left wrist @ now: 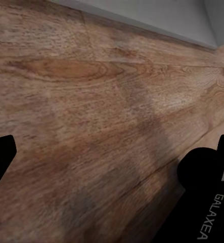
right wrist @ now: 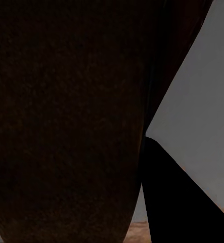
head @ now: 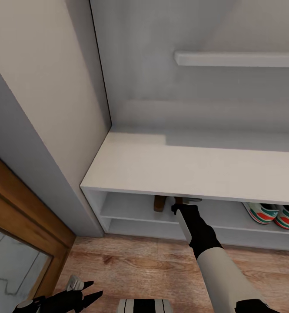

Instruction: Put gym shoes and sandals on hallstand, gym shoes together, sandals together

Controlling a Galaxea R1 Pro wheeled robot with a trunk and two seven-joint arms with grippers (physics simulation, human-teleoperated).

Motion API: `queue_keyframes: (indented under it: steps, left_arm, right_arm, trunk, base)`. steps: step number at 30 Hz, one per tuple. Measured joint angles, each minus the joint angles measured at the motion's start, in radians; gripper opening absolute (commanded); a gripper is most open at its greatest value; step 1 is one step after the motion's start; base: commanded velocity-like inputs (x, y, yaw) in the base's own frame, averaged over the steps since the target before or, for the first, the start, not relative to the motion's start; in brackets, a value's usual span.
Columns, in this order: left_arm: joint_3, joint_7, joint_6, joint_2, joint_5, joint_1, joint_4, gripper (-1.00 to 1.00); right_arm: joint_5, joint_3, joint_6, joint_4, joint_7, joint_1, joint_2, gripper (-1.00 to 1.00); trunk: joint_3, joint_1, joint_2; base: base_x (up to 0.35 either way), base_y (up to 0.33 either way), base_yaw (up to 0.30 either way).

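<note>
Now the right hand point(head: 175, 208) reaches under the hallstand point(head: 183, 169) top, seemingly clamped on a sandal point(head: 160, 203) on the upper shelf; gym shoes point(head: 272, 214) sit rightward; left hand point(head: 85, 298) spread, idle.

1. My head camera looks steeply down from above onto the hallstand point(head: 170, 169), at mid range.
2. My left wrist camera sits low and faces the corridor floor point(left wrist: 91, 101) closely, at a slant.
3. My right wrist camera is pressed up against a dark brown surface, grey panel beside it.
4. Head and left wrist views share the floor planks.
</note>
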Motion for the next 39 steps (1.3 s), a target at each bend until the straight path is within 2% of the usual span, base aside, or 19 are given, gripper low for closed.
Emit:
queue_keyframes:
  steps: [26, 39]
  left_arm:
    - [-0.001, 0.000, 0.000, 0.000, 0.002, 0.000, -0.001, 1.00]
    - [-0.001, -0.001, 0.000, 0.000, 0.003, 0.000, -0.001, 1.00]
  right_arm:
    - [-0.002, 0.000, -0.001, 0.000, -0.003, 0.000, 0.000, 1.00]
    - [-0.002, 0.001, -0.001, 0.000, -0.003, 0.000, 0.000, 1.00]
  trunk:
    - [0.000, 0.000, 0.000]
    - [0.000, 0.001, 0.000]
  base:
    - [-0.004, 0.000, 0.000]
    - [-0.293, 0.000, 0.000]
